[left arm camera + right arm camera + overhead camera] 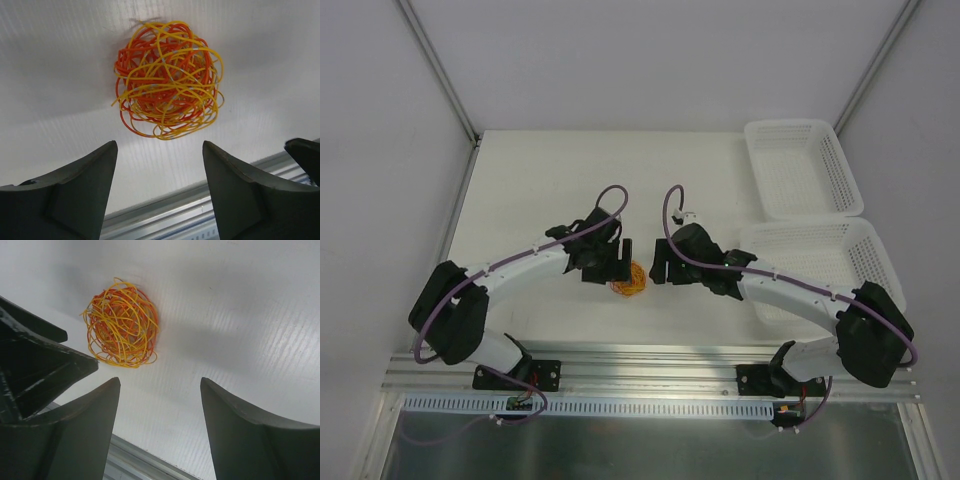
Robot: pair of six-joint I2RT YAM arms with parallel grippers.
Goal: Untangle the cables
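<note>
The left gripper (159,150) is seen released, its fingers spread with nothing between them. The cables (167,80) lie at 12 o'clock of the gap, apart from both tips. The right gripper (160,385) is likewise released and empty, and from its gap the cables are found at 11 o'clock.

From above, the cables are seen as one tight ball of red-orange and yellow strands on the table (540,180), close to its near edge. The left gripper is just beside the ball at 9 o'clock and the right just beside it at 3 o'clock. Two baskets (802,165) stand close together at 2 o'clock.

The step in hand is judged to be a grasp on the ball. It would be done best if each gripper were lowered onto an outer loop on its own side, not the core, so that few strands are pinched. The loops should then be drawn apart slowly, 9 against 3 o'clock. A collision of the fingers is to be guarded against, since both hang close by the ball.
</note>
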